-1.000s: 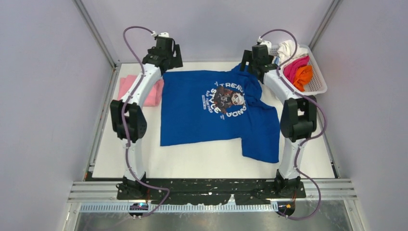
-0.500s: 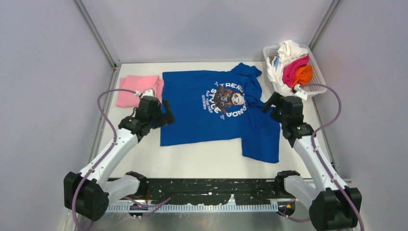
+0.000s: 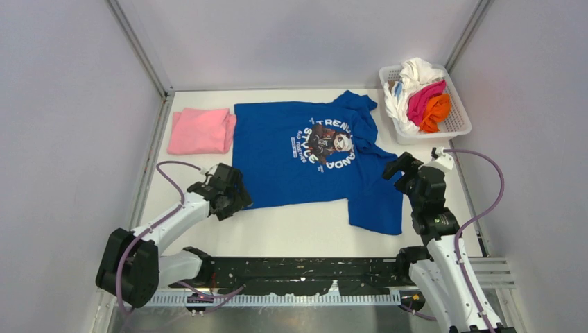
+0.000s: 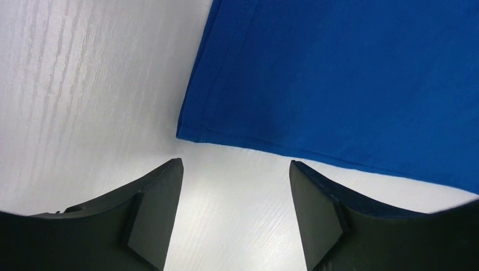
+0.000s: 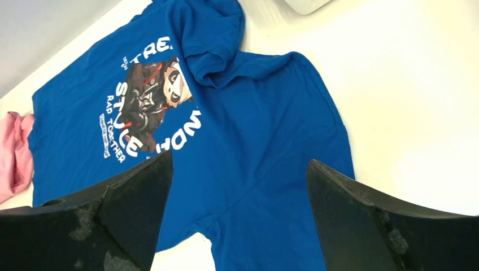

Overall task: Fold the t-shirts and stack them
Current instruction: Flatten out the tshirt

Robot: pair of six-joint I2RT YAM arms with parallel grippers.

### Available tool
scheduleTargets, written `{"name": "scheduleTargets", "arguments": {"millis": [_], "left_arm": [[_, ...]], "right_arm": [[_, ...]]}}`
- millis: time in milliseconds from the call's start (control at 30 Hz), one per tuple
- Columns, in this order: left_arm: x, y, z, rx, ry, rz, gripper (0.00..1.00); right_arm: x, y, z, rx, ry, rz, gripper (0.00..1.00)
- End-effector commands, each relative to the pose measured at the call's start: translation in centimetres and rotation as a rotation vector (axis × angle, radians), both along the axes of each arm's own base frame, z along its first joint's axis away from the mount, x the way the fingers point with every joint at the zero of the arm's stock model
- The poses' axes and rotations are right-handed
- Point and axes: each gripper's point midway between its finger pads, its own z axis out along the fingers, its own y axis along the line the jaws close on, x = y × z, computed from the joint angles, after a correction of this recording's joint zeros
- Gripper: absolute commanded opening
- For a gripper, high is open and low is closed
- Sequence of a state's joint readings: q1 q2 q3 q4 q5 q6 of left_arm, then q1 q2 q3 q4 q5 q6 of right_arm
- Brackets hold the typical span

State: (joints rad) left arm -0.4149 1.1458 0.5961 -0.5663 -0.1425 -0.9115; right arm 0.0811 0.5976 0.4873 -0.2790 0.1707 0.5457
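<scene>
The top external camera looks steeply down from above and behind the arm bases and takes in the whole table [image 3: 298, 232]. The left wrist camera sits low and close, facing the blue t-shirt [image 4: 339, 73] hem corner just ahead of the left gripper [image 4: 235, 164]. The right wrist camera rides higher and sees most of that shirt beyond the right gripper [image 5: 238, 161]. The same corner seems partly hidden behind one finger.

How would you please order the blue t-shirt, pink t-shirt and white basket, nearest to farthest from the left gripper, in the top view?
1. blue t-shirt, near-left corner beside the left gripper
2. pink t-shirt, far left
3. white basket, far right
</scene>
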Motion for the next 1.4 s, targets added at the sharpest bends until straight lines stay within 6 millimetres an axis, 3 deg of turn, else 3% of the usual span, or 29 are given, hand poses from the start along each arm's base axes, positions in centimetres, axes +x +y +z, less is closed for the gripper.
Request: {"name": "scheduleTargets", "arguments": {"millis": [0,200,467,667,800,900,1033,1233,1300,1367], "left_arm": [[1.9,0.0,0.2,-0.019,-0.034,0.141,0.70],[2.1,1.6,-0.3,0.076,0.011,0.239,0.66],[3.0,1.0,-1.9,0.105,0.088,0.247,0.57],[3.6,1.2,-2.6,0.153,0.127,0.249,0.44],[4.2,0.9,-2.6,0.152,0.123,0.238,0.24],[4.3,0.7,-2.7,0.149,0.120,0.228,0.00],[4.7,1.1,-2.2,0.179,0.098,0.210,0.00],[5.7,4.0,-0.7,0.212,0.037,0.234,0.00],[5.9,4.6,-0.5,0.208,0.017,0.229,0.00],[6.5,4.5,-0.2,0.205,-0.018,0.195,0.00]], "right_arm": [[-0.2,-1.0,-0.1,-0.023,0.022,-0.047,0.95],[-0.2,-1.5,-0.7,-0.046,0.052,-0.069,0.95],[-0.2,-1.8,-0.9,-0.060,0.068,-0.077,0.95],[-0.3,-2.0,-0.8,-0.070,0.068,-0.086,0.96],[-0.3,-2.1,-0.9,-0.075,0.071,-0.092,0.95],[-0.2,-2.2,-1.1,-0.081,0.079,-0.095,0.95],[-0.3,-2.4,-1.2,-0.090,0.094,-0.102,0.95],[-1.7,-2.8,-1.9,-0.132,0.190,-0.092,0.95],[-2.6,-2.1,-2.7,-0.120,0.257,-0.059,0.95],[-3.2,0.0,-3.5,-0.074,0.317,0.019,0.95]]}}
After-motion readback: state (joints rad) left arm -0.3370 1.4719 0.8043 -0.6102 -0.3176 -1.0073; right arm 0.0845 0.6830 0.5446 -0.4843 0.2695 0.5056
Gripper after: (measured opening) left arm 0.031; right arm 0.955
